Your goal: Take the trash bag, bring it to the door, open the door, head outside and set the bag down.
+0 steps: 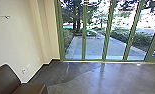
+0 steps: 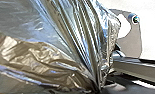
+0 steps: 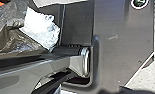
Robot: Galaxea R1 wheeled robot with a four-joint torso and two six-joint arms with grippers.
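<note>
Trash bag (image 2: pixel 40 52): thin, shiny plastic, brownish and silvery, large in left wrist view. Folds drawn taut and converging into a narrow gather. Present also in right wrist view, next to the robot's jointed bar (image 3: pixel 50 66); crumpled white material (image 3: pixel 41 28) close against the plastic, possibly part of it, cannot tell. Something orange (image 3: pixel 1 4) near the bag, only partly visible.

Left end effector: cannot tell whether spread, pressed together or pinching the gather. Right end effector: likewise cannot tell.

Head view: interior, facing tall glass panes in green frames (image 1: pixel 84 37). Beyond the glass, pale paving (image 1: pixel 93 47), low hedges (image 1: pixel 120 33) and a tree (image 1: pixel 76 15). On the near side, grey polished floor (image 1: pixel 75 72) with an uneven line across it. To the left, white wall (image 1: pixel 13 40) with dark baseboard (image 1: pixel 37 72); in the near left corner, brown chair (image 1: pixel 4 77).
</note>
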